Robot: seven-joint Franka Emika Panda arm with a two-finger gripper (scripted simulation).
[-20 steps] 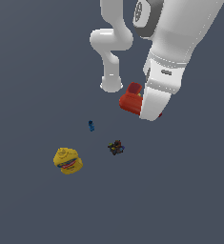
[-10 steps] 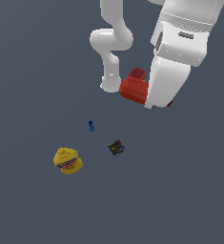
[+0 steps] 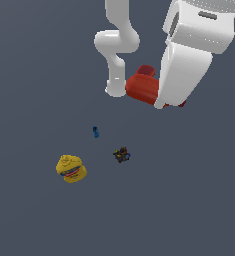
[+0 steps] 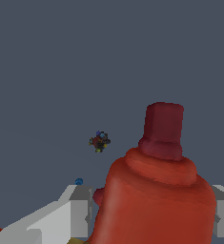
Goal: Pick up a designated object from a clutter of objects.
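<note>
Red item: held up off the counter, stub pointing away from the wrist.
Hand: clenched on the red item, a finger on each side.
Yellow lump: on the counter, well apart.
Blue piece: near the dark multicoloured bit.

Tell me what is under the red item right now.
In the wrist view the red item sits between the hand's fingers, bare grey floor beyond it. The floor directly beneath it is hidden by its body.
</note>
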